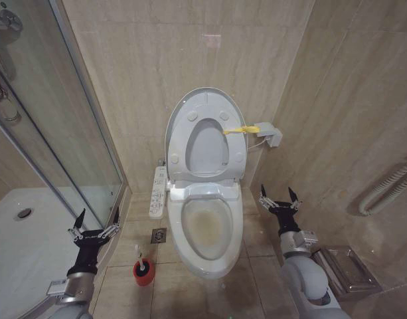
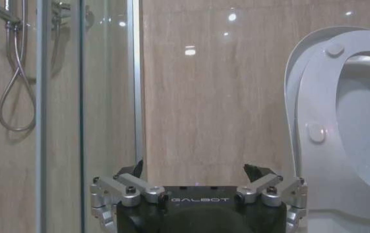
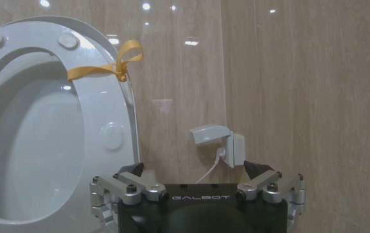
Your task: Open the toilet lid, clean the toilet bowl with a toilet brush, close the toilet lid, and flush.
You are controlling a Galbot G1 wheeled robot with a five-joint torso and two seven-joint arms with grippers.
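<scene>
Already the lid (image 1: 190,106) stands raised at 12 o'clock above the bowl (image 1: 206,229); scrubbing, closing and flushing remain. One brush (image 1: 139,260) (in its red cup) waits at 8 o'clock. Two grippers, left (image 1: 95,220) and right (image 1: 278,196), hover wide and empty.

Left gripper (image 1: 96,219) was raised at the lower left of the head view, fingers spread wide and pointing forward, holding nothing. Right gripper (image 1: 279,196) sat at the lower right in a matching pose, fingers apart and empty, forearm angled up from the elbow. Both wrists were roughly level.
</scene>
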